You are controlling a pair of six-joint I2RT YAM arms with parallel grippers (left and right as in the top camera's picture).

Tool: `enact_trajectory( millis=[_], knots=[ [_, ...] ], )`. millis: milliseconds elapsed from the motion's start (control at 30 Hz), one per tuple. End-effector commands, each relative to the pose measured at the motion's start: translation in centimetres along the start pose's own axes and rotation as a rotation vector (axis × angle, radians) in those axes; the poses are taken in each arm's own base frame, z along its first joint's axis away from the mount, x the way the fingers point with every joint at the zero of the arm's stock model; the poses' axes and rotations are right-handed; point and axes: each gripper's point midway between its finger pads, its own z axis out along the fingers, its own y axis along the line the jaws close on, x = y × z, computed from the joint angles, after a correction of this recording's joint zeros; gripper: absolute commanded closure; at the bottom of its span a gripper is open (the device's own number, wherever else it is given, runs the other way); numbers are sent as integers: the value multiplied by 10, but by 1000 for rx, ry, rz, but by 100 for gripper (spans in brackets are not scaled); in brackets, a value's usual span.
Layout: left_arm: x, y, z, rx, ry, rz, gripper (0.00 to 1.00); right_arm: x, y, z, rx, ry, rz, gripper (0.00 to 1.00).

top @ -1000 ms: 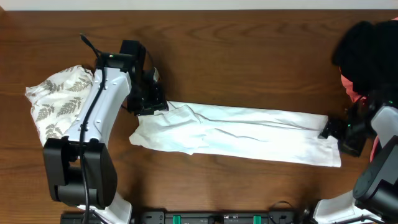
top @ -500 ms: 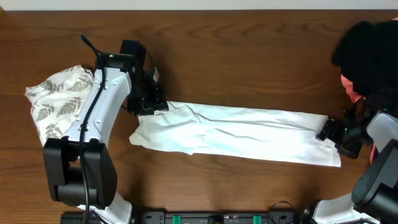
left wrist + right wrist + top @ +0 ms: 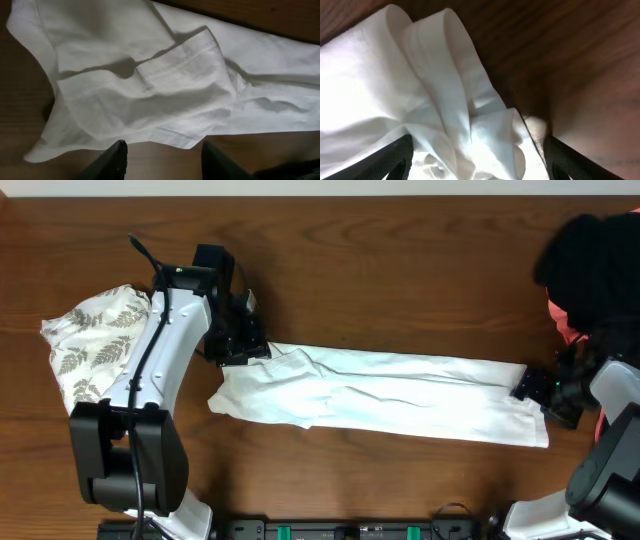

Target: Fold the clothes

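Table (image 3: 400, 260): bare wood around the strip; flat surface for the folds.
White T-shirt (image 3: 390, 395): folded lengthwise into a long strip, running from L jaws to R jaws; prob laid out this way so each arm has one end.
Leaf-print garment (image 3: 90, 340): crumpled heap behind L jaws, on the side away from the strip; looks parked out of the way.
Black garment (image 3: 590, 260): pile beyond R jaws toward far edge, apart from the strip.
L gripper (image 3: 162, 150): jaws parted, only wood btwn them; strip's hemmed edge just ahead of the tips. Gripping nothing.
R gripper (image 3: 477, 155): jaws spread wide, straddling bunched end of strip; cloth lies loose btwn them, not pinched.
Coral-pink garment (image 3: 562, 318): sliver under black pile, just past R jaws.
Step (judgement): neither end gripped; cross-fold not yet done. Bunched R end could fold uneven.
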Motion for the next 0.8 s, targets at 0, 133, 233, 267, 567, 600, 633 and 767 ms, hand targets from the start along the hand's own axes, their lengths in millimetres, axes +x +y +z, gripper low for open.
enact_trajectory(
  millis=[0, 133, 233, 267, 567, 600, 633, 767],
  knots=[
    [3, -2, -5, 12, -10, 2, 51, 16, 6, 14, -33, 45, -14, 19],
    [3, -2, -5, 12, -10, 2, 51, 26, 14, 20, -90, 62, -12, 24],
    [3, -2, -5, 11, -8, 1, 51, 31, 23, 23, -144, 68, -12, 28],
    [3, -2, -5, 11, -7, 1, 51, 31, 25, 23, -156, 68, -11, 32],
    [6, -2, -5, 8, 4, -3, 51, 29, 39, 21, -237, 61, -14, 59],
    [6, -2, -5, 9, 4, -3, 51, 29, 39, 21, -238, 61, -15, 63],
    [6, -2, -5, 8, 4, -3, 51, 29, 40, 21, -238, 61, -15, 68],
    [7, -1, -5, 8, 6, -4, 51, 29, 39, 21, -237, 61, -15, 78]
  ],
)
